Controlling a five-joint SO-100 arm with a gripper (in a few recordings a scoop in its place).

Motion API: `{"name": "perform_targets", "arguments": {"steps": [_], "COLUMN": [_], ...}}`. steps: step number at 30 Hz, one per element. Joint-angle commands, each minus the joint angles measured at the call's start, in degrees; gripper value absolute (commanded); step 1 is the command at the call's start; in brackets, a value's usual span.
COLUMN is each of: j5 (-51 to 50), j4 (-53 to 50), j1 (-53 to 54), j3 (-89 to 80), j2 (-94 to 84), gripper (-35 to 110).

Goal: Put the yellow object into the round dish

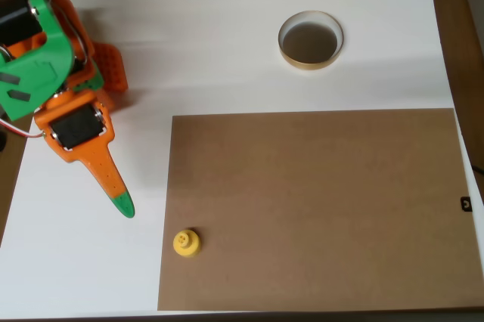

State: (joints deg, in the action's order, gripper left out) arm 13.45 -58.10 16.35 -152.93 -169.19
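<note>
- One yellow object (186, 243), small, with a round base and a narrower knob on top, stands upright at the lower left edge of the brown sheet (318, 208), about where the sheet meets the white table (189, 50).
- One round dish (311, 40), tan rim, pale inner wall, dark bottom, sits on the white table beyond the sheet's upper edge, well apart from the yellow object and holding nothing.
- One gripper (117, 193), orange with a green tip, points down and to the right from the upper left of the overhead view; its tip is over the white table, near the yellow object but not touching it. Whether the jaws are apart or together cannot be told from this angle.
- One green and orange arm (45, 65) carries the gripper at the left edge.
</note>
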Motion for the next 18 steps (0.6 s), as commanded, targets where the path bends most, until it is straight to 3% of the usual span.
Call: {"name": "perform_targets", "arguments": {"steps": [1,18], "j5": [1.14,0.0], "j4": [0.26,-1.58], "j1": [-0.97,-5.01], "j3": [5.89,21.88], "j2": [3.43,30.5], "gripper": [26,28]}}
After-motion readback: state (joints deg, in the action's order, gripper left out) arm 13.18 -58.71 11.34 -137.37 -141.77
